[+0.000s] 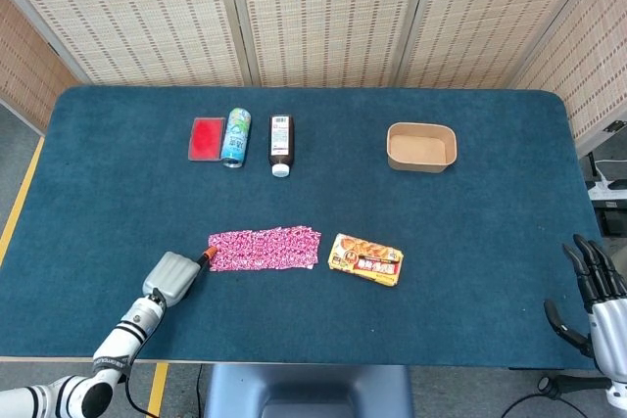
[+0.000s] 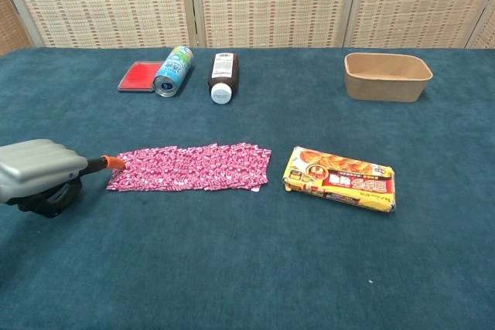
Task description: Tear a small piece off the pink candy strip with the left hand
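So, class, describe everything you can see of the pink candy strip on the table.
The pink candy strip is a long, flat band of small pink-and-white speckled wrappers joined together, looking like glossy plastic. It lies flat and whole on the blue table, running left to right, beside a yellow snack packet without touching it. An orange fingertip of the left hand reaches its left end; whether it actually touches is unclear.

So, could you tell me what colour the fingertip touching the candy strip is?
Orange fingertip, clearest in chest view.

Pink candy strip (image 2: 189,168) (white-speckled) on blue table (image 2: 247,268).
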### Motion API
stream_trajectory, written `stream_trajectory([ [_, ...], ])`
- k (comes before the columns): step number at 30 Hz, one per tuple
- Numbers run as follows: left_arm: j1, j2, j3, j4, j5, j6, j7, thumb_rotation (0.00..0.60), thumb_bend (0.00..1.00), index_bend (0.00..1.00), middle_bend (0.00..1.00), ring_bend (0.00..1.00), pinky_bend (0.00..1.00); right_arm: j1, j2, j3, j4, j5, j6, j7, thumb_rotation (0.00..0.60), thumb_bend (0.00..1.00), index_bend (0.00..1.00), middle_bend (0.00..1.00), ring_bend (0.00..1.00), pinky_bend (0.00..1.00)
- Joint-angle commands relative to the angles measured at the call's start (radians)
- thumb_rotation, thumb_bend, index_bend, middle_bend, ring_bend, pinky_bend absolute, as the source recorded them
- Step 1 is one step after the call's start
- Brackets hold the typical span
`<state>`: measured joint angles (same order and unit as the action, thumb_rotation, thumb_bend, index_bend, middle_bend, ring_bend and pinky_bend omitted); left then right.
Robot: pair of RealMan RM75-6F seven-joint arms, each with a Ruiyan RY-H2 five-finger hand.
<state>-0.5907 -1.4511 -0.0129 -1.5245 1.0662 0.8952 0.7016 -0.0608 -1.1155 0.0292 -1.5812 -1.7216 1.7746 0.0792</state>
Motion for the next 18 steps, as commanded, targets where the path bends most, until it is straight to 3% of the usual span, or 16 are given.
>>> stream_trajectory([
  [1,-0.004,0.003,0.004,-0.002,-0.026,0.005,0.01,0.6,0.81,0.11,0.71,0.67,0.62,0.0,0.0,0.0,0.0,0.0,0.001,0.001,0.6,0.33,0.0,0.0,0.0,0.27],
  [7,-0.007,0.015,0.012,-0.029,-0.107,0.041,0.066,0.6,0.81,0.18,0.71,0.68,0.62,0.0,0.001,0.0,0.001,-0.001,-0.001,0.001,0.6,0.33,0.0,0.0,0.0,0.27],
  [18,0.004,0.044,0.017,-0.088,-0.318,0.188,0.209,0.6,0.82,0.2,0.72,0.68,0.63,0.0,0.004,-0.004,-0.003,-0.002,-0.007,0.002,0.6,0.33,0.0,0.0,0.0,0.27],
])
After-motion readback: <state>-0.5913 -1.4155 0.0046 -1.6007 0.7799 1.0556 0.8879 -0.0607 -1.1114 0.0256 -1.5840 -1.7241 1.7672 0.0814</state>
